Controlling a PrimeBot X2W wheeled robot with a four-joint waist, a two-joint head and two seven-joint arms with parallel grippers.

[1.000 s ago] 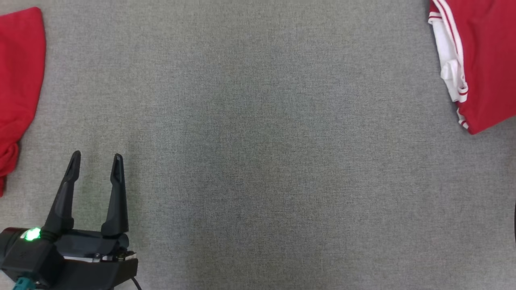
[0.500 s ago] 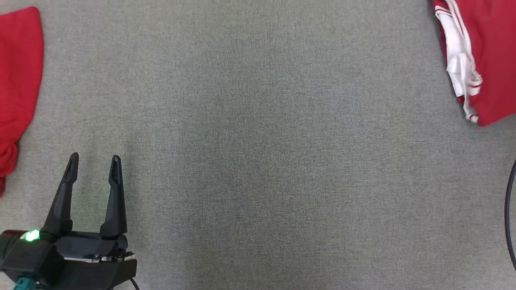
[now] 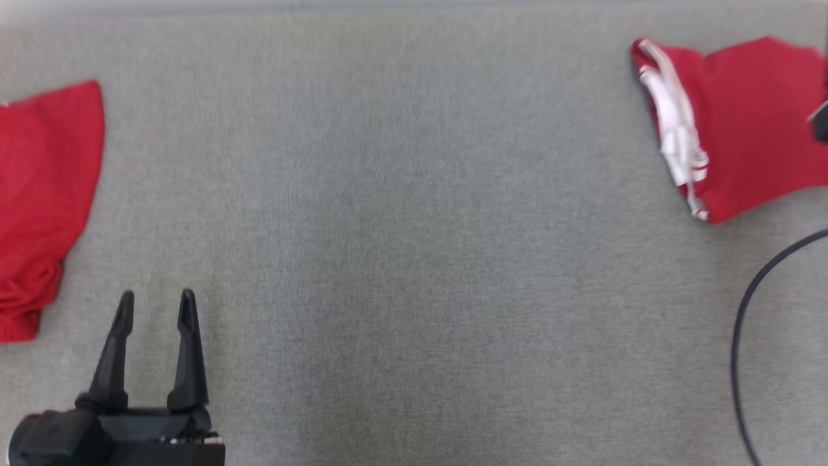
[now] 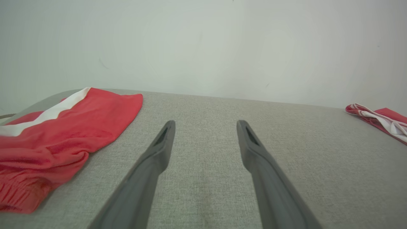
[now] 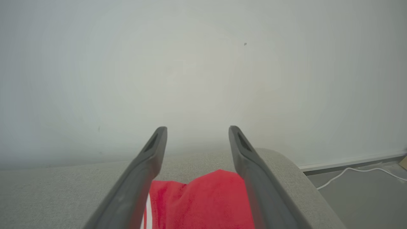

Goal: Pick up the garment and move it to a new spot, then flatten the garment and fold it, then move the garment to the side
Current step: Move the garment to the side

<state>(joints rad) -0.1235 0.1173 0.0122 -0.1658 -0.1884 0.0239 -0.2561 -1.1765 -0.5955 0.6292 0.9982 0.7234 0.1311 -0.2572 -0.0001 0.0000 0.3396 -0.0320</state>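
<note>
Neatly folded, the red garment (image 3: 750, 123) with white trim lies at the far right of the grey desk (image 3: 414, 226), close to its rounded corner. The right end effector (image 5: 197, 128) hangs over it with its fingers spread wide and nothing between them; whether it touches the cloth I cannot tell. The left end effector (image 3: 156, 298) sits at the near left over bare desk, also wide and empty, well apart from that garment. Beside it, a second red garment (image 3: 45, 194) lies rumpled at the left edge. A black cable (image 3: 740, 323) curves at the near right.
</note>
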